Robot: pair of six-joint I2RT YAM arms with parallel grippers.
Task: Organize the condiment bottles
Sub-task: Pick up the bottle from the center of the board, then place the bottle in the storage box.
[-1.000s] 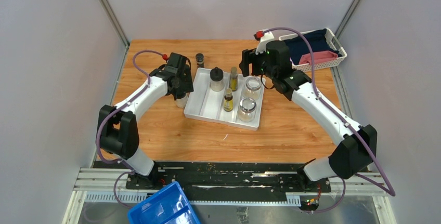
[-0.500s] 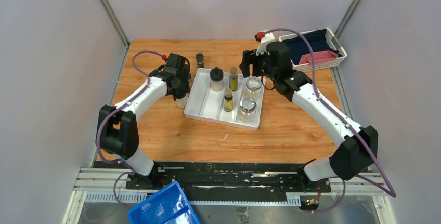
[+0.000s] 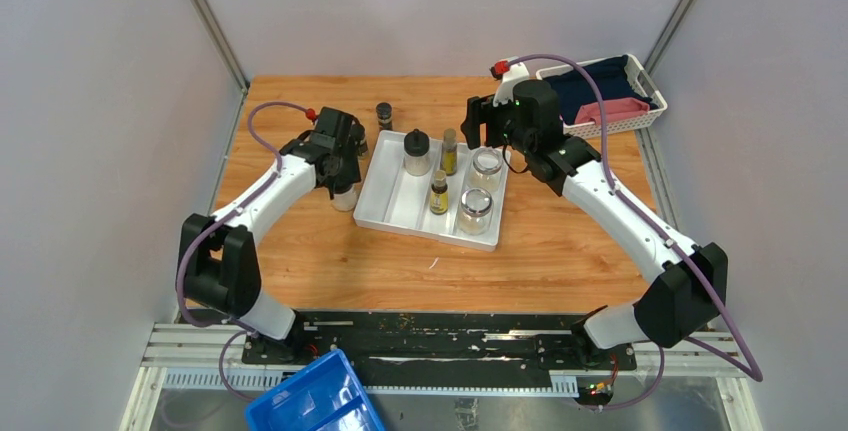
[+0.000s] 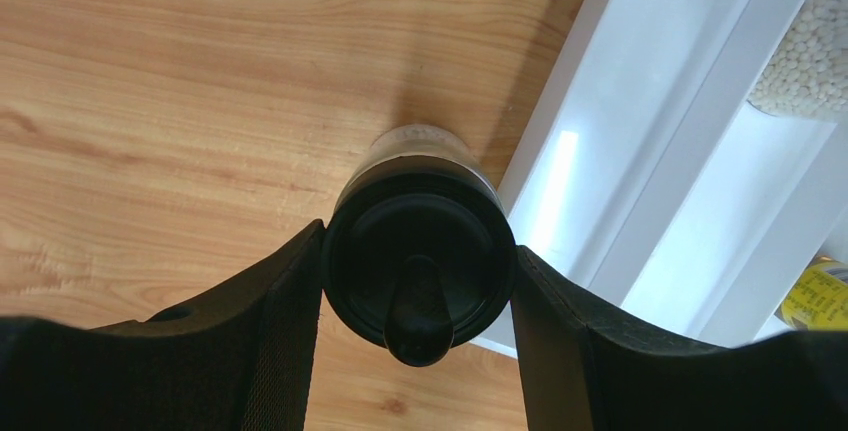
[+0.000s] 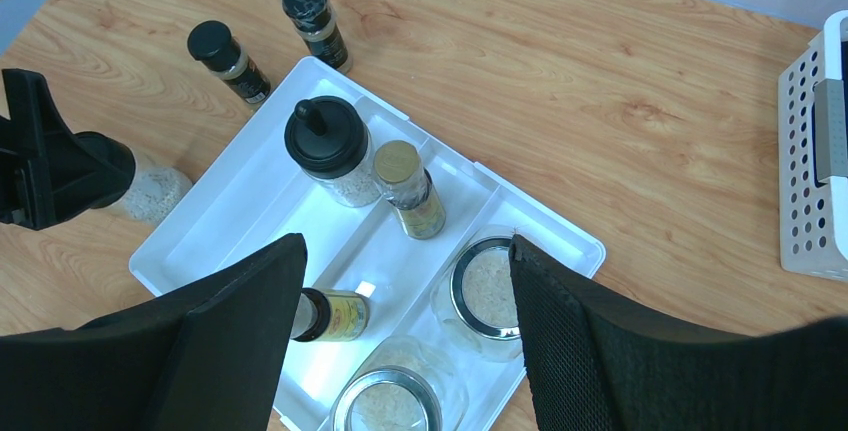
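Observation:
My left gripper [image 3: 338,163] is shut on a black-lidded clear jar [image 4: 420,251] holding pale grains, just left of the white divided tray [image 3: 395,213]. I cannot tell whether the jar touches the table. The jar's body also shows in the top view [image 3: 344,198] and in the right wrist view [image 5: 150,191]. The tray holds another black-lidded jar [image 5: 327,146], two yellow-labelled bottles [image 5: 410,191] [image 5: 335,314] and two squat glass jars [image 5: 487,291] [image 5: 395,401]. Two small dark-capped shakers [image 5: 228,61] [image 5: 315,11] stand beyond the tray. My right gripper [image 5: 400,281] is open and empty above the tray.
A white slotted basket [image 3: 640,116] with dark blue and pink cloth sits at the table's back right corner. A blue bin [image 3: 315,401] lies below the near edge, by the left arm's base. Grey walls close in both sides.
My left gripper has shifted slightly left and nearer with the jar in it. The right arm has not moved.

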